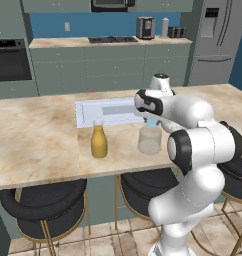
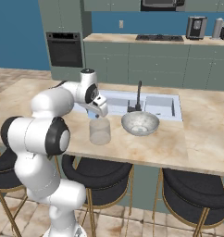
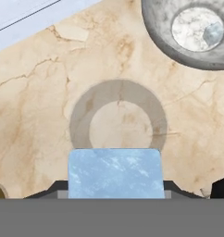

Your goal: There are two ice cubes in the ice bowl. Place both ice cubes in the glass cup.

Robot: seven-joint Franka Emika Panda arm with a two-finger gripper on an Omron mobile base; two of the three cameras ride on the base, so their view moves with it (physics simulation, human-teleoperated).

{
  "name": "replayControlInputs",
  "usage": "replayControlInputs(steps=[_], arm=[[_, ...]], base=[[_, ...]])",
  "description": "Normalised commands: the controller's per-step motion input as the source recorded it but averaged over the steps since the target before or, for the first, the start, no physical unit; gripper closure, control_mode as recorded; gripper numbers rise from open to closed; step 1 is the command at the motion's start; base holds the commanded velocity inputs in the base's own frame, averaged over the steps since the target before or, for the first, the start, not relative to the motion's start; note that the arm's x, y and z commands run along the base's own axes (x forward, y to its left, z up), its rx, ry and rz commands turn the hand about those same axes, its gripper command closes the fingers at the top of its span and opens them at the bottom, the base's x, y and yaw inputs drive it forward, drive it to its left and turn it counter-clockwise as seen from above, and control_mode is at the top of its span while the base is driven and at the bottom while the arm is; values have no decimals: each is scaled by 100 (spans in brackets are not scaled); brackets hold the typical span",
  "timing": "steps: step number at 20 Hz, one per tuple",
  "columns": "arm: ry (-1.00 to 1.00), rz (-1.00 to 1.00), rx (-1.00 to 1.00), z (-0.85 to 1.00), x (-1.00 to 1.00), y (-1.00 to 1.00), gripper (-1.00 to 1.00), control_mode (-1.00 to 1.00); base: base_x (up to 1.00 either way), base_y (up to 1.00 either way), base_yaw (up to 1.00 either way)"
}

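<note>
Ice cube [image 3: 115, 172] clamped in the gripper [image 3: 115, 185] jaws, directly above the cup [image 3: 117, 121].
Second cube [image 3: 213, 33] lies in the bowl [image 3: 160, 28], upper right of the frame.

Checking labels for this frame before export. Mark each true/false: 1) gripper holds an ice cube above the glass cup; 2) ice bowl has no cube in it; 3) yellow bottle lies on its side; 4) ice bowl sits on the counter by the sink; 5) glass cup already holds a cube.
1) True: the gripper holds an ice cube above the glass cup.
2) False: a second ice cube lies in the ice bowl.
3) False: the yellow bottle stands upright.
4) True: the ice bowl sits beside the sink.
5) False: the glass cup is empty.
</note>
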Motion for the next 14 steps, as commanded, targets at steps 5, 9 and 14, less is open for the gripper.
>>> replayControlInputs(steps=[5,9,14], arm=[[0,0,-4,-21,18,1,100,-100],[0,0,-2,-9,22,0,100,-100],[0,0,0,-14,7,0,100,-100]], base=[[0,0,0],[0,0,0],[0,0,0]])
